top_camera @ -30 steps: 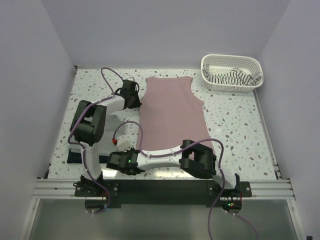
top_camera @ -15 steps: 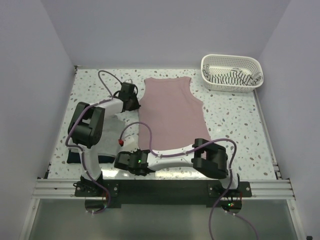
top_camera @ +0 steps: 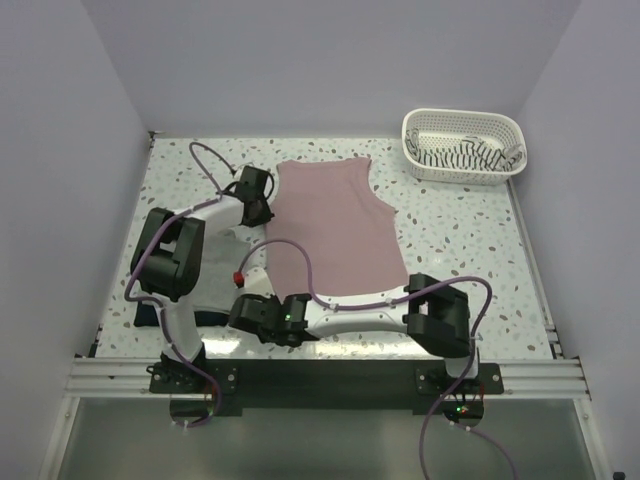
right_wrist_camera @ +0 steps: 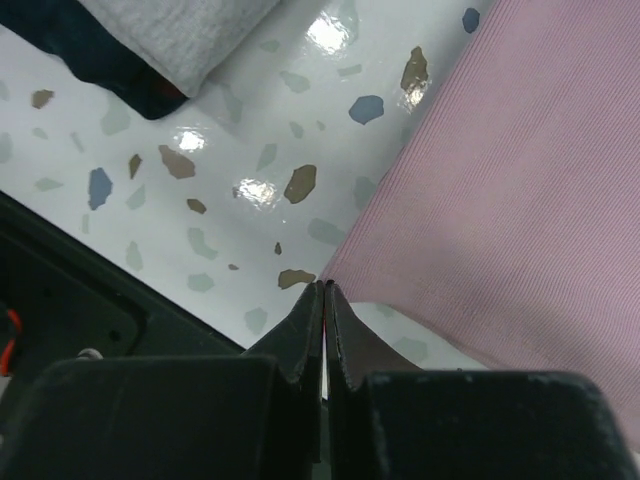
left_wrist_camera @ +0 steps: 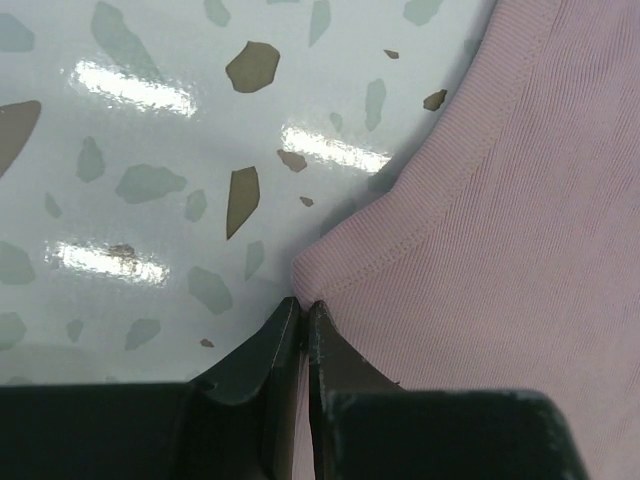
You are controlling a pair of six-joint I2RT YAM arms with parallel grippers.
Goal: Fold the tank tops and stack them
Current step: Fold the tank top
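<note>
- Speckled terrazzo table (top_camera: 470,230) fills a booth with plain pale walls; the arm bases sit at its near edge.
- Spread flat at mid-table is the pink tank top (top_camera: 335,220). Its long axis runs near to far with a slight slant, straps and neckline at the far end and hem at the near end.
- It looks like fine ribbed cloth with a stitched band along the armhole. It lies smooth and single-layered, so no fold appears made in it yet.
- On the top's far-left corner, by the armhole, the left gripper (left_wrist_camera: 303,308) is pinched down to a thin slit with pink cloth in it.
- On the near-left hem corner, the right gripper (right_wrist_camera: 325,290) is closed tight, with the corner ending right at its tips. It appears to hold that corner.
- Both grips sit on the left long edge, so the whole garment lies to the right of both grippers. A lengthwise fold would likely carry that edge rightward across the body, with the two arms moving together.
- Near-left of the hem, apart from it, a folded grey top (right_wrist_camera: 180,25) rests on a navy top (right_wrist_camera: 100,50).
- Far right, well apart, a white lattice basket (top_camera: 462,112) holds the striped top (top_camera: 465,155).
</note>
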